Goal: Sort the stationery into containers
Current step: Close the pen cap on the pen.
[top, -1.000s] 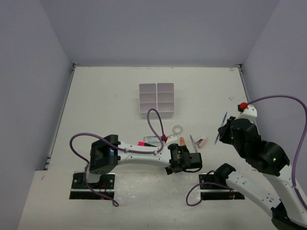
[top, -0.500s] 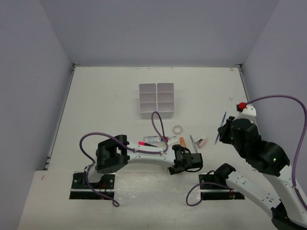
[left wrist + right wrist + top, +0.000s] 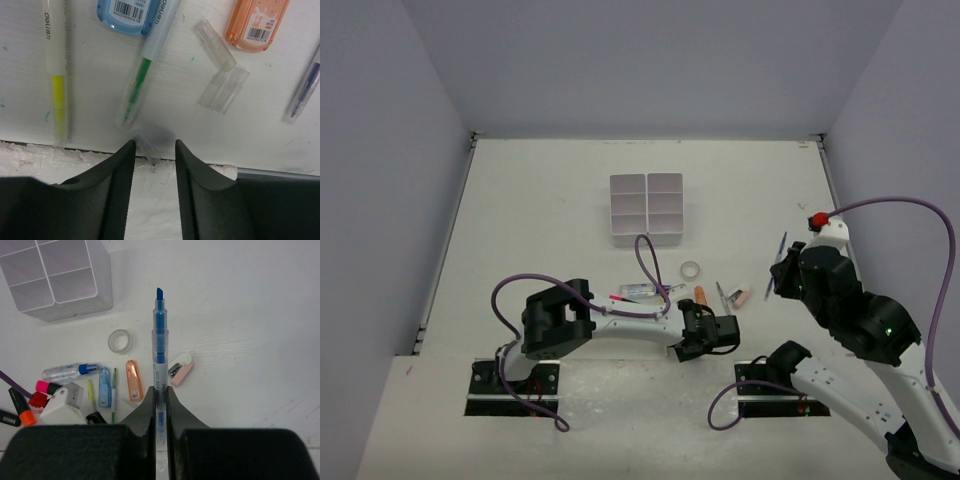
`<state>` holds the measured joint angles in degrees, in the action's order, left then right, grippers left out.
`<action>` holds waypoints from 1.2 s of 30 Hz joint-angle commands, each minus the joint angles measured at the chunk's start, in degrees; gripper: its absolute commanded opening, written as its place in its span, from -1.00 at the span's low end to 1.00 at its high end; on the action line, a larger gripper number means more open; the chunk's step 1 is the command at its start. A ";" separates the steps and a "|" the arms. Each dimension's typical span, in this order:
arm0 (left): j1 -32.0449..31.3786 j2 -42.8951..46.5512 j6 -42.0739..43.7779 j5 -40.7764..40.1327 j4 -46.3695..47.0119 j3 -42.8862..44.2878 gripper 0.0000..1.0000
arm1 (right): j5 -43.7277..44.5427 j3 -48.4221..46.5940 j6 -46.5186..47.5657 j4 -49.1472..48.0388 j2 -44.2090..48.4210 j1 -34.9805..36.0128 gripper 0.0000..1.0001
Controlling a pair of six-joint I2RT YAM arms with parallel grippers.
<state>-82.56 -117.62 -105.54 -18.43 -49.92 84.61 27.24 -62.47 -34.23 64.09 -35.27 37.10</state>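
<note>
Blue pen (image 3: 159, 340) juts forward from between the clamped right gripper (image 3: 159, 391)

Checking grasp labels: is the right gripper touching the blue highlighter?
Touching. The right wrist view shows the right gripper clamped on the blue highlighter, pressing its barrel from both sides.

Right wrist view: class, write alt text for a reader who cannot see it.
The right hand grips a blue highlighter, its tip pointing away over a white table. To its left lie a tape ring and other scattered stationery, with a white divided tray at top left.
</note>
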 commanded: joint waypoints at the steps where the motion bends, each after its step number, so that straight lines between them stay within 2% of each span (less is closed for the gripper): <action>1: 0.21 -1.14 0.25 1.73 1.78 -1.85 -0.28 | -0.75 0.25 0.74 -2.30 -0.74 0.02 -1.00; 8: 0.12 -2.47 1.63 4.02 3.25 -2.49 -0.62 | -1.22 0.42 0.66 -2.54 0.38 0.08 -1.00; 14: 0.12 -2.00 3.01 3.59 4.30 -3.35 -1.00 | -1.96 0.33 0.70 -2.57 1.03 0.08 -1.00; 15: 0.12 -1.60 3.61 3.01 4.28 -3.44 -1.00 | -2.16 0.49 0.74 -2.72 1.14 0.08 -1.00; 19: 0.12 2.38 7.01 -2.46 2.99 -4.01 -1.00 | -2.76 2.35 0.70 -4.49 1.82 0.08 -1.00; 22: 0.68 12.81 10.42 -13.70 0.93 -6.94 -1.00 | -3.77 4.73 -0.25 -7.57 4.08 0.08 -1.00; 23: 1.33 16.57 13.70 -17.42 1.55 -7.99 -1.00 | -5.00 5.60 -0.10 -9.31 5.14 0.08 -1.00; 25: 4.68 22.84 26.80 -25.11 5.89 -10.47 -1.00 | -9.60 7.85 0.97 -14.23 7.39 0.08 -1.00; 28: 12.25 32.30 45.47 -25.52 13.26 -12.31 -1.00 | -20.55 14.35 2.55 -26.29 11.70 0.08 -1.00; 31: 20.91 40.68 61.87 -19.79 25.55 -15.06 -1.00 | -36.33 22.20 3.71 -40.84 13.29 0.08 -1.00; 32: 23.00 44.58 68.80 -15.62 32.74 -17.61 -1.00 | -44.33 25.76 3.65 -48.37 12.82 0.08 -1.00; 34: 26.00 50.39 75.43 -8.36 41.48 -21.57 -1.00 | -53.93 31.81 0.44 -62.48 10.43 0.08 -1.00; 36: 27.95 56.48 78.12 -2.18 47.46 -25.09 -1.00 | -57.85 36.48 -2.43 -76.33 7.00 0.15 -1.00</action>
<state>-56.69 -69.66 -47.49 -32.17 -20.48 66.34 -9.60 -33.86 -32.85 21.42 -22.84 37.10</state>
